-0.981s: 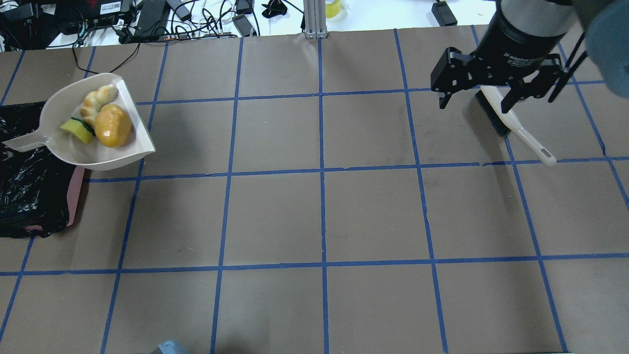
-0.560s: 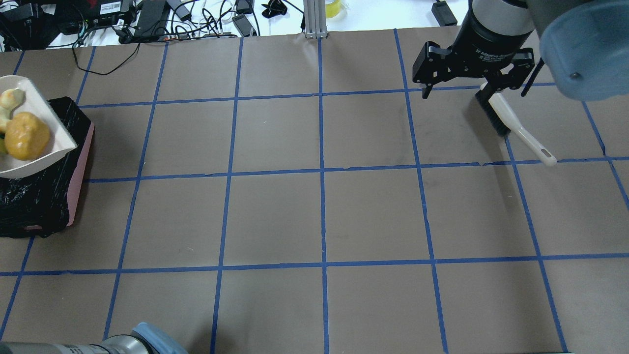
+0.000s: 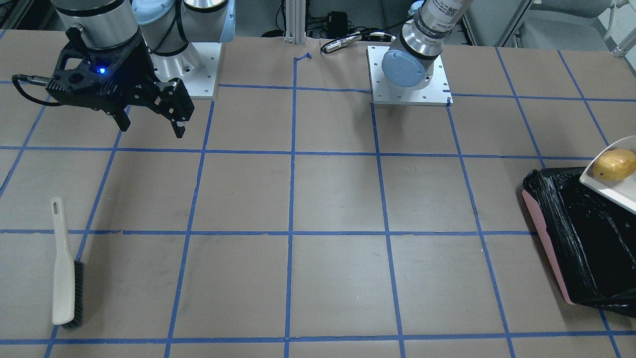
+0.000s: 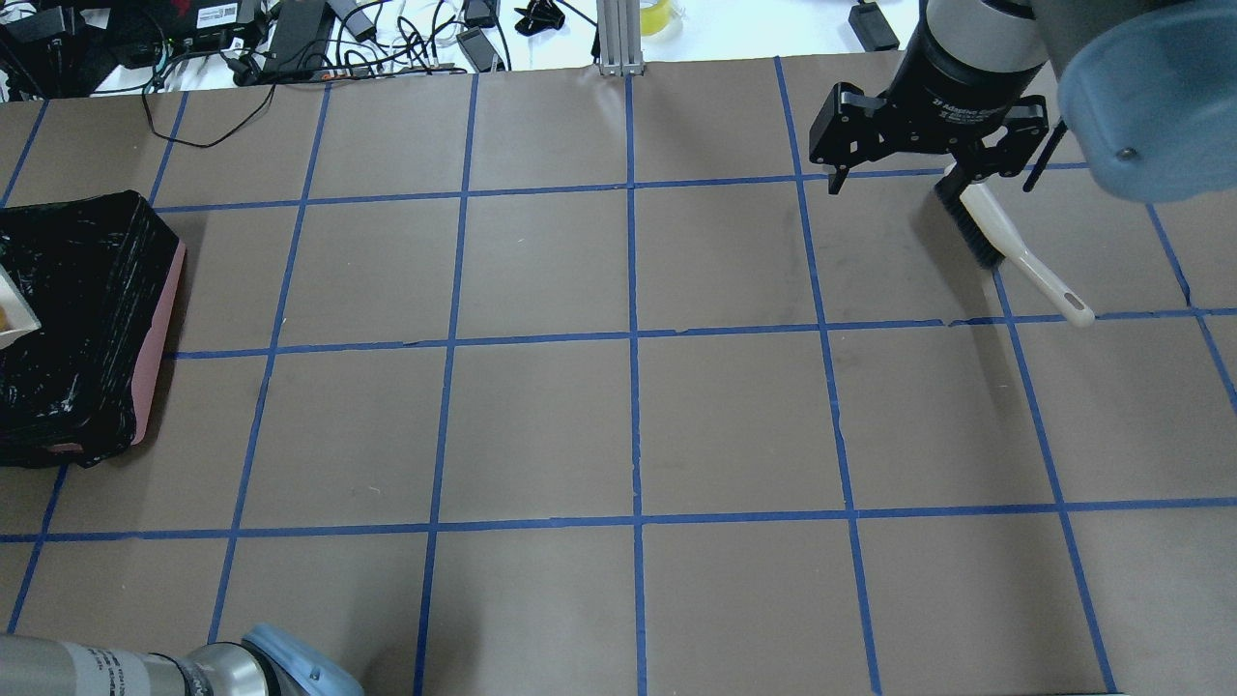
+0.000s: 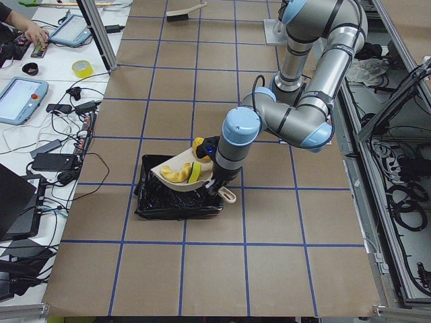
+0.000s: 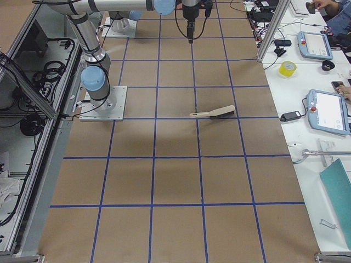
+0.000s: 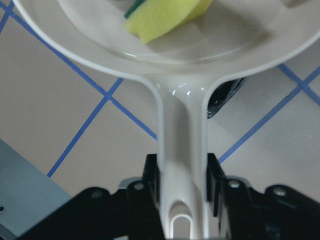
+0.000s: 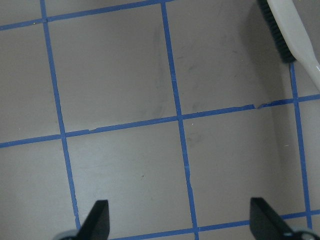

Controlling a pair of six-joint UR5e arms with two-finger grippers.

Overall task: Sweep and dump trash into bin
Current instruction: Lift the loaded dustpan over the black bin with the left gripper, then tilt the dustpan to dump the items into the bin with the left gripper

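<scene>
The left gripper (image 7: 182,175) is clamped shut on the handle of the off-white dustpan (image 7: 100,35), one finger pressed against each side of it. The pan reaches straight out ahead of those fingers, with the yellow sponge (image 7: 165,17) and its green layer lying in the bowl. In the left side view a curved golden bread piece (image 5: 173,174) lies beside the sponge. From the front, the potato-like lump (image 3: 614,164) sits near the pan's lip. The pan hangs directly above the bin (image 4: 158,329), whose pink wall shows under a crinkled black bag; none of the trash can be seen inside it.

The right gripper (image 4: 935,179) hovers well apart from all this, its fingers spread wide with nothing between them. The hand brush (image 4: 1005,242) lies flat on the table just beyond its fingertips, bristles nearest the gripper and the handle pointing away.

The table (image 4: 541,425) is covered in brown paper, marked into squares by blue tape. Past its far edge runs a white bench (image 4: 754,29) strewn with cables and power bricks. The side views show tablets (image 6: 329,111), a roll of yellow tape (image 6: 287,68) and a person's hand (image 5: 34,31)
</scene>
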